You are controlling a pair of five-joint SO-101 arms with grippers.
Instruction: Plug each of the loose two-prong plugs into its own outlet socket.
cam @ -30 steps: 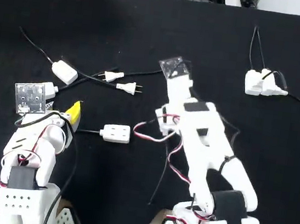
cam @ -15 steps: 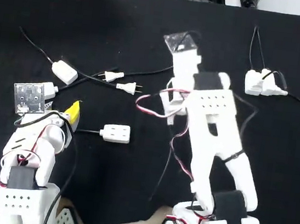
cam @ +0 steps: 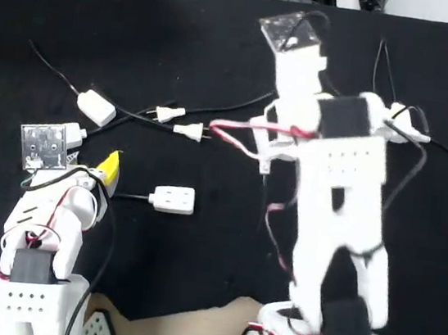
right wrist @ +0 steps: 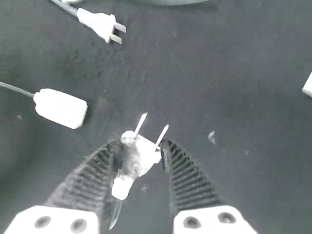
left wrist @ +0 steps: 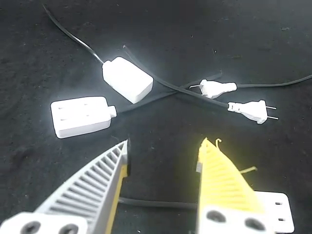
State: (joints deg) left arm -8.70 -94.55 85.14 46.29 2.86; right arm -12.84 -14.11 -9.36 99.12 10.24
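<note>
The right pincer (right wrist: 140, 144) is closed on a plug (right wrist: 138, 157), prongs pointing out past the fingertips. The plug sits crooked, gripped between both fingers. That is the main risk: pushed at a slot, it may twist or slip in the grip, and skewed prongs would scrape the face instead of going in.

The right arm (cam: 341, 191) is stretched well beyond the socket (cam: 174, 199), toward the far side of the bench (cam: 183, 38). It has a long way to bring the plug in, so a small tilt could grow into a real miss.

The left pincer (left wrist: 165, 142) is spread wide and holds nothing, just left of the socket. Nothing pins the socket down, so it will likely slide under a push.

Two loose plugs (cam: 180, 122) lie just beyond the socket with their cords crossed. A block (cam: 96, 107) lies beyond it to the left, with a second socket (left wrist: 80, 116) beside it. A low pass could snag those cords and drag everything askew.
</note>
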